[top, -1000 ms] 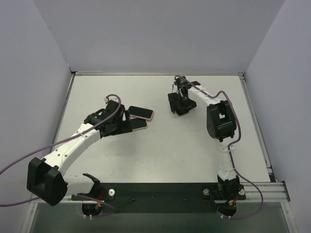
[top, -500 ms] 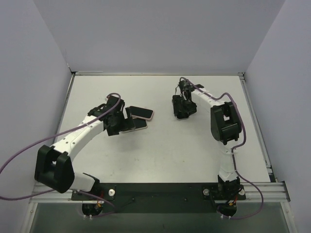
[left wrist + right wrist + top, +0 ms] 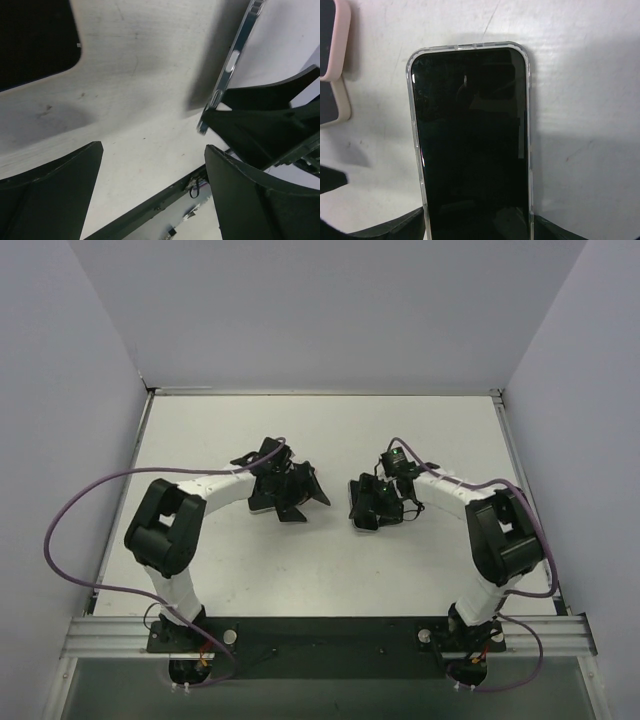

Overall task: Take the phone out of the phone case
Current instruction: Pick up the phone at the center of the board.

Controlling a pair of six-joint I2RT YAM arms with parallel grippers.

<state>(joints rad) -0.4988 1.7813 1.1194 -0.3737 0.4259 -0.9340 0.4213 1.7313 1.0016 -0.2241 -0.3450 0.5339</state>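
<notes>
Right gripper (image 3: 372, 502): clenched on the lower end of the phone (image 3: 470, 140), which sits fully inside its clear case (image 3: 468, 45); nothing is out yet
Where the phone is: over the table (image 3: 330, 570), right of centre, tilted up instead of lying flat; whether a corner touches the surface I cannot tell
Why held so: my guess is the tilt offers a free rim and the back to the other arm, so one side anchors while the other peels
Left gripper (image 3: 152, 150): released, jaws spread wide with nothing between them, just beside the cased phone, likely lining up on the case edge
Right wrist view only: the screen face-on, the case lip unbroken along the top and both sides, and a pink-cased phone (image 3: 332, 40) at the left
Left wrist view only: the phone edge-on with its side button (image 3: 231, 64) and shadow, plus another dark screen (image 3: 35, 40) lying flat
Top view: both grippers face each other at mid-table; the grip itself is too small to read
</notes>
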